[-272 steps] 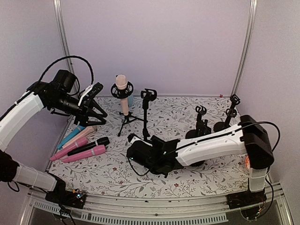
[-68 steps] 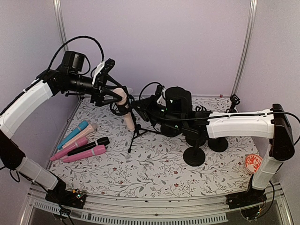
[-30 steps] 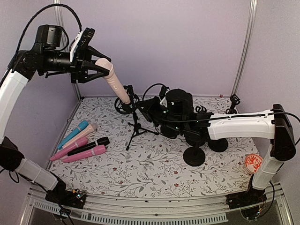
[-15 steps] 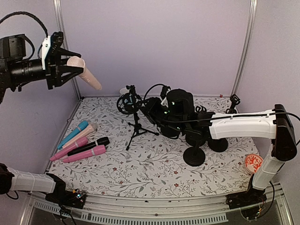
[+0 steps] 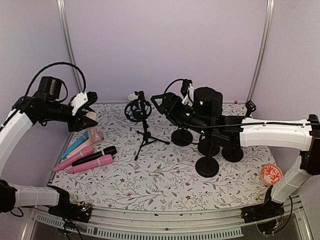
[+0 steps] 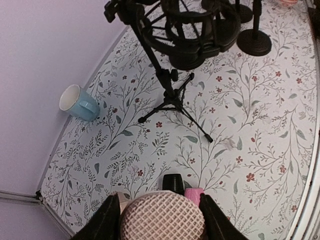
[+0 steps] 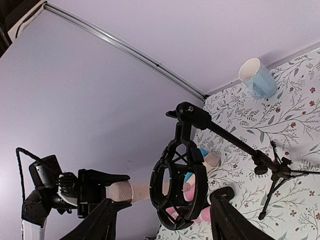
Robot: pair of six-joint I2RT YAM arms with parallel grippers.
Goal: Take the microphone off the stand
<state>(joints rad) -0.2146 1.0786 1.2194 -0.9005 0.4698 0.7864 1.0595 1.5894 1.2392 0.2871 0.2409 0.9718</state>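
Left gripper (image 6: 161,205) first: we see its two fingers (image 6: 107,220) clamped on the microphone (image 6: 162,222), one on each side of the beige mesh head. That head fills the bottom centre of the left wrist view.

Just past the head, the ends of a black microphone (image 6: 174,182) and a pink microphone (image 6: 194,192) show on the flowered table (image 6: 260,150) below. In the top view these loose ones lie at the left of the table, and the held microphone hangs above them at the left of the frame.

Farther on, in the upper middle of the left wrist view, the tripod stand (image 6: 167,95) is upright on the table. We find the microphone out of the stand's shock mount (image 5: 134,112) and well apart from it, off to its left in the top view. In the right wrist view the microphone lies roughly level at lower left, its body passing behind the mount's ring.

Our right gripper (image 5: 161,101) sits in the upper middle of the top view, just right of the stand's top. Its fingers are spread apart and grip nothing.

Beyond the stand, a blue mug (image 6: 80,102) rests by the back wall. Several round-based stands (image 5: 207,167) are grouped at the right of the top view.
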